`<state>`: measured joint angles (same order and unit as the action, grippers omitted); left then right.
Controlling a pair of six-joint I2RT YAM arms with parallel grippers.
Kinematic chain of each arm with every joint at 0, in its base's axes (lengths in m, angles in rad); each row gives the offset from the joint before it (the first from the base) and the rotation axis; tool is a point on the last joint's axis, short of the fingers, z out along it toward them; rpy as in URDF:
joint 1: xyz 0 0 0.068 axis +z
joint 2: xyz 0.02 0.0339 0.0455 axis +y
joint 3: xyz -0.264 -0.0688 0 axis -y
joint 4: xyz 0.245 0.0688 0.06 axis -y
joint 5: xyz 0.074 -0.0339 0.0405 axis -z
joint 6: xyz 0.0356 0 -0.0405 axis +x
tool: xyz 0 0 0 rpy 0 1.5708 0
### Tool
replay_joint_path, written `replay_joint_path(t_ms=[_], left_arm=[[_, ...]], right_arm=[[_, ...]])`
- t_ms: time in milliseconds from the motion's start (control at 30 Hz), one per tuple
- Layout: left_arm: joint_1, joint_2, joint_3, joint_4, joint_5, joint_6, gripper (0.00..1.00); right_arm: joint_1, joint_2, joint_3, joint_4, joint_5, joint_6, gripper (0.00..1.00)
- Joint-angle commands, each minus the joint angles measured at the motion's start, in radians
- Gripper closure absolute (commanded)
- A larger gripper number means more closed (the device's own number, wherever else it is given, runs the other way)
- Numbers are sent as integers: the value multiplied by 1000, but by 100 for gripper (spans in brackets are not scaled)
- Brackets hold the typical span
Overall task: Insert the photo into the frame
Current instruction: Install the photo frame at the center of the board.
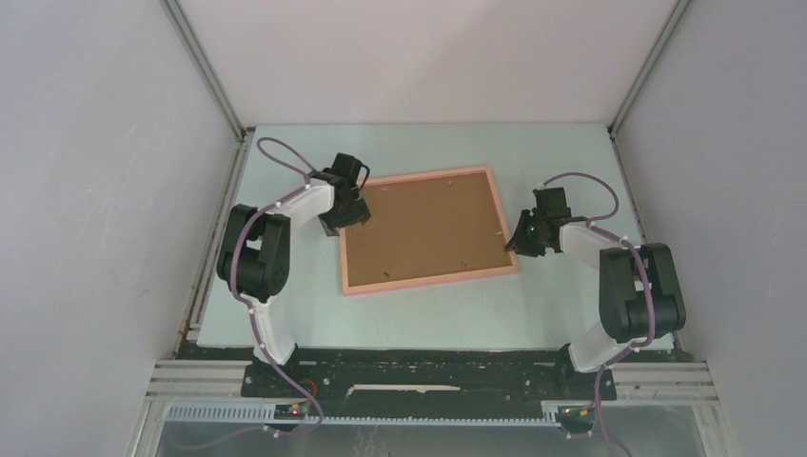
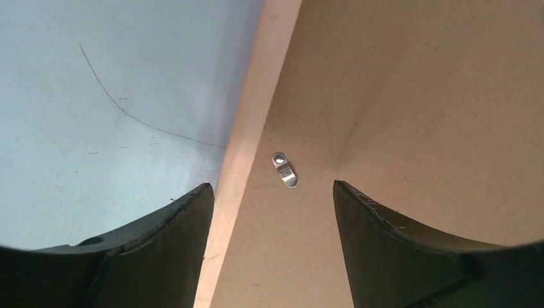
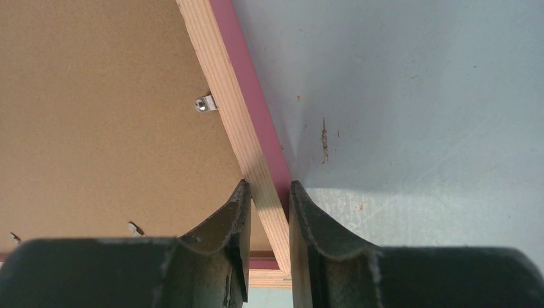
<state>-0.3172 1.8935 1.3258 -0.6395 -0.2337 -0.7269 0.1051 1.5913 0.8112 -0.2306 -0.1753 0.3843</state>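
The salmon-pink frame lies flat in the middle of the table, back side up, with the plain brown backing board inside it. The photo is hidden or out of view. My left gripper is open and empty just above the frame's left rail, with a small metal tab between its fingers. My right gripper is shut on the frame's right rail near the near right corner, one finger inside over the backing board and one outside.
The pale green table mat runs around the frame on all sides. Grey enclosure walls stand left, right and behind. Another metal tab sits on the inner side of the right rail.
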Motion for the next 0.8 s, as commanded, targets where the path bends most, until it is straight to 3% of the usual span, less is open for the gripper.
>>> replay_joint_path(t_ms=[0, 233, 767], left_arm=[[13, 20, 39, -12, -29, -24, 24], [21, 72, 64, -18, -36, -2, 31], [45, 39, -19, -27, -92, 89, 76]], right_arm=[[-8, -3, -11, 52, 0, 46, 100], [-13, 8, -17, 70, -25, 48, 100], [-36, 7, -29, 83, -47, 57, 100]])
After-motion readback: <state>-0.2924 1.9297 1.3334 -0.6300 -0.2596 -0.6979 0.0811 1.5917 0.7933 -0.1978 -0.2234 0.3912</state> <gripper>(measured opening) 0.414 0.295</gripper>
